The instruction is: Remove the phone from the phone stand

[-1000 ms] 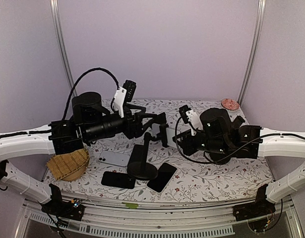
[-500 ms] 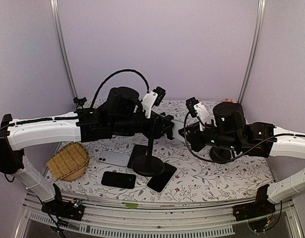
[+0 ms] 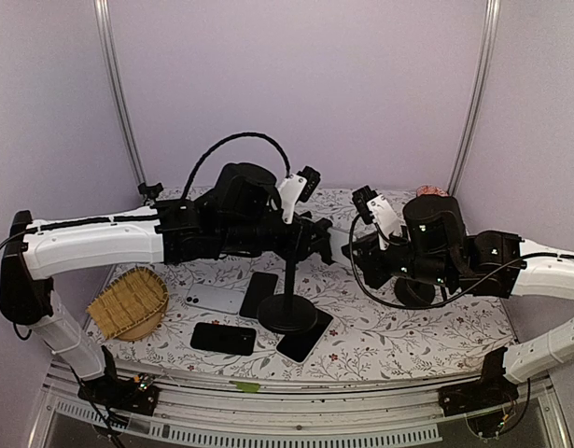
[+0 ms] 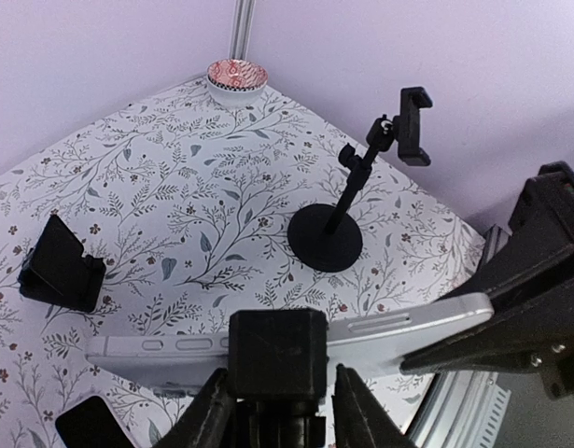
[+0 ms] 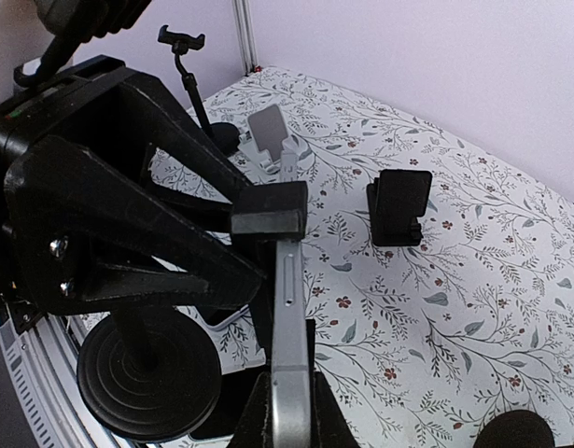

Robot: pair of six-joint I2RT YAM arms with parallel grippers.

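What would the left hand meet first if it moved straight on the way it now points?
The left hand would first meet the stand's clamp, which holds the silver phone; depth is unclear, so they may already touch.

Wicker basket; patterned bowl; floral tablecloth

This is a robot test booth in a lab, not a home. Plain lilac panels and metal posts wall in a floral-covered tabletop. The left arm and right arm rise from an aluminium rail along its near edge.
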